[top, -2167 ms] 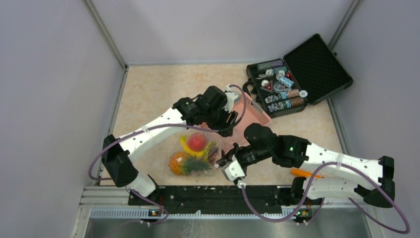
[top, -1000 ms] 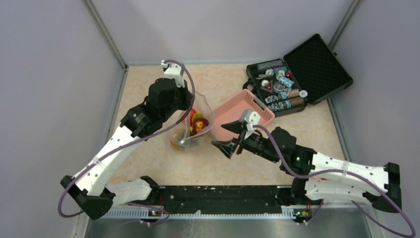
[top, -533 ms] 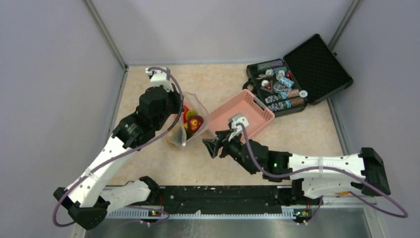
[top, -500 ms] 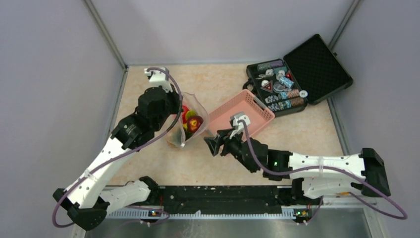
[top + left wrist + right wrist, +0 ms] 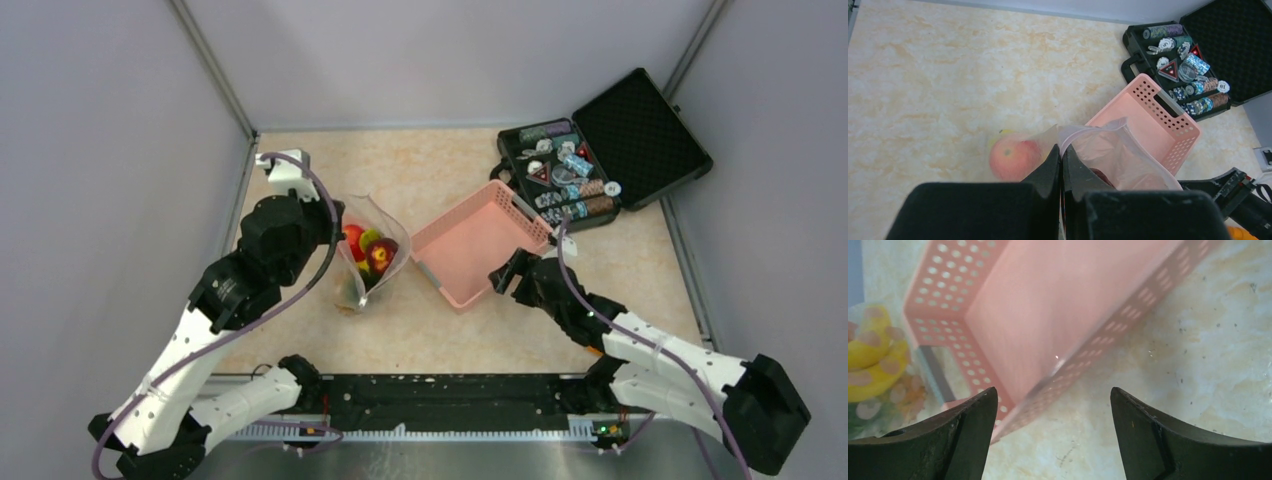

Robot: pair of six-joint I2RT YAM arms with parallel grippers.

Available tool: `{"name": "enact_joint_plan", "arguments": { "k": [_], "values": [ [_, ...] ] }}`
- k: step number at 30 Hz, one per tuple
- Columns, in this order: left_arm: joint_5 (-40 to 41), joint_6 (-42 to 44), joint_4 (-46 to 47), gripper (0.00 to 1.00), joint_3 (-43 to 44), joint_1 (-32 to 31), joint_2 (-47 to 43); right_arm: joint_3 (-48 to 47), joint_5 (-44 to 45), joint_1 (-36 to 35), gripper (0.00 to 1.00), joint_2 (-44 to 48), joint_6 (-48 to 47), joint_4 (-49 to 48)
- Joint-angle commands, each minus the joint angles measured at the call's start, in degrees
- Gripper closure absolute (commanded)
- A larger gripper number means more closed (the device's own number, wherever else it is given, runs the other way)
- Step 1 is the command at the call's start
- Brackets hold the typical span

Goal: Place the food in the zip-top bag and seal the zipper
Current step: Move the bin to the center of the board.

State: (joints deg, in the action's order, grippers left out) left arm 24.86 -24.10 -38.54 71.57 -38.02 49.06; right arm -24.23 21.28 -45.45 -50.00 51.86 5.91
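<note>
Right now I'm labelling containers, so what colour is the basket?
The basket is pale pink with perforated walls; the left wrist view shows it best.

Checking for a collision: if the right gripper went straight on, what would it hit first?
Probably the pink basket: its perforated side wall lies dead ahead of the open right gripper; how far is unclear.

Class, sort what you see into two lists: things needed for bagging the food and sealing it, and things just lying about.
Belongs to the job: zip-top bag, its zipper, toy fruit inside it, left fingers pinching its edge.
Lying about: pink basket, black case, trinkets in the case.
</note>
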Motion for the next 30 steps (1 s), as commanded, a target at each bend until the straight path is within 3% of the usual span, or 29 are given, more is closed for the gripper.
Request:
{"name": "enact_joint_plan", "arguments": {
  "k": [1, 6, 13, 17, 20, 24, 30],
  "values": [
    [-1.12, 0.56, 1.80, 1.00, 2.31, 0.23, -1.02, 1.64, -14.75, 6.08, 0.18, -4.99, 3.99, -9.75],
    [-2.24, 0.05, 0.53, 1.00, 2.21, 0.17, -2.01, -6.51, -19.45, 6.90, 0.16, -20.11, 1.37, -21.25],
    [-3.79, -1.96, -0.91, 1.00, 0.69, 0.14, -4.99, -28.91, -20.27, 8.02, 0.15, -42.54, 0.66, -25.26],
    [-6.31, -2.84, 0.10, 1.00, -0.91, 0.16, -5.19, -39.25, -26.84, 9.87, 0.15, -49.96, -5.63, -25.13],
    [-8.11, -4.11, 3.04, 1.00, -2.53, 0.14, -5.08, -34.37, -27.16, 9.85, 0.15, -46.11, -10.04, -31.12],
    [-7.46, -5.10, 5.51, 1.00, -3.31, 0.15, -4.20, -16.88, -17.23, 7.16, 0.16, -32.45, -15.23, -42.75],
    [-6.30, -5.72, 9.84, 1.00, -3.58, 0.23, -0.49, -5.05, -1.49, -12.02, 0.18, -16.73, -37.70, -48.18]
  ]
}}
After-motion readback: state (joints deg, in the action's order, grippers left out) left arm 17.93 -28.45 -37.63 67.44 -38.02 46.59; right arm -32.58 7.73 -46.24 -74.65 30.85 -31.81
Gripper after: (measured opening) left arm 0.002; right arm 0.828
